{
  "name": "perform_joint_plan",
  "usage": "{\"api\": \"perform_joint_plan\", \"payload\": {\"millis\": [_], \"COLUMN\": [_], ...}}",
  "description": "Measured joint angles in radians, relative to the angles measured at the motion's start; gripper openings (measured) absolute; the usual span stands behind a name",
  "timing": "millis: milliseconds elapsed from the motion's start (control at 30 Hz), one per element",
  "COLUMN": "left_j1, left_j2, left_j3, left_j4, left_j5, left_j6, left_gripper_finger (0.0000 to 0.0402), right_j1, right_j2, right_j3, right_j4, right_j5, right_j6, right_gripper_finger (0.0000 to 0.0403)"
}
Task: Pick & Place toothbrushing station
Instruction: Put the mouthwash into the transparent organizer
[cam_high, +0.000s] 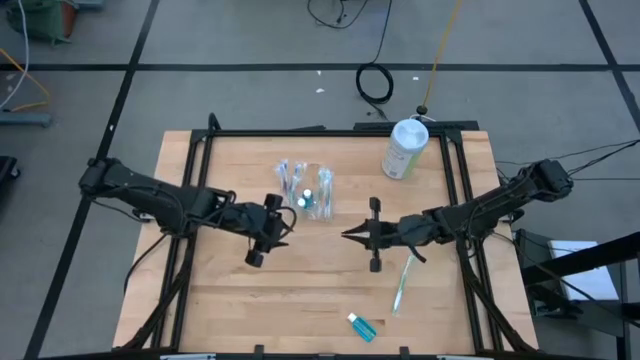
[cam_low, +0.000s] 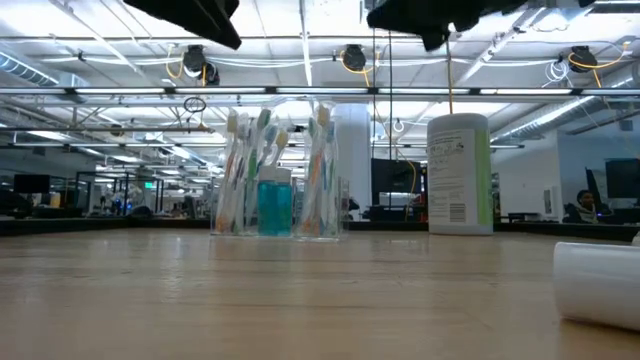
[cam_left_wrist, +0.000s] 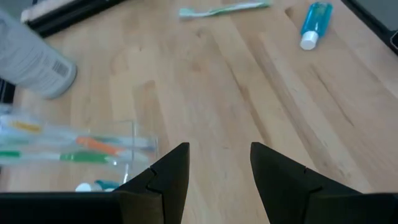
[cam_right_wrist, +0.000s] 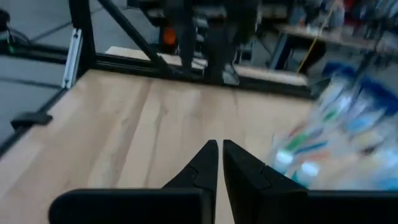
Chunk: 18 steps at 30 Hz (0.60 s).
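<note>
Near edge: a blue tube (cam_high: 362, 327) and a loose toothbrush (cam_high: 403, 283) lie before you, apparently awaiting pickup.
Mid-table: your right gripper (cam_high: 349, 234) hovers nearly clenched, holding nothing; the left gripper (cam_high: 289, 224) hangs released.
Farther back: the toothbrushing station (cam_high: 307, 189) stands upright beside the left gripper.
Next move: you lower onto the toothbrush, likely.

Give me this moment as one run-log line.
left gripper: open, empty, beside toothbrush holder | right gripper: nearly shut, empty, mid-table | holder: upright | loose toothbrush and tube: on table
</note>
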Motion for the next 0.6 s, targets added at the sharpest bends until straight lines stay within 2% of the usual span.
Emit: {"api": "perform_joint_plan", "payload": {"millis": [133, 300, 400, 500, 600], "left_j1": [-0.013, -0.015, -0.015, -0.014, -0.014], "left_j2": [0.000, 0.000, 0.000, 0.000, 0.000], "left_j3": [0.000, 0.000, 0.000, 0.000, 0.000], "left_j4": [0.046, 0.070, 0.070, 0.069, 0.070], "left_j5": [0.000, -0.001, -0.001, -0.001, -0.001], "left_j6": [0.027, 0.026, 0.026, 0.026, 0.025], "left_gripper_finger": [0.0177, 0.0177, 0.0177, 0.0177, 0.0177], "right_j1": [0.000, 0.113, 0.205, 0.294, 0.343], "right_j2": [0.025, 0.066, 0.111, 0.180, 0.270], "right_j3": [-0.003, -0.025, -0.090, -0.182, -0.240], "right_j4": [-0.066, -0.116, -0.010, 0.176, 0.401], "right_j5": [-0.047, -0.366, -0.513, -0.539, -0.480], "right_j6": [0.206, 0.272, 0.276, 0.254, 0.291], "right_gripper_finger": [0.0029, 0.0025, 0.0009, 0.0003, 0.0002]}}
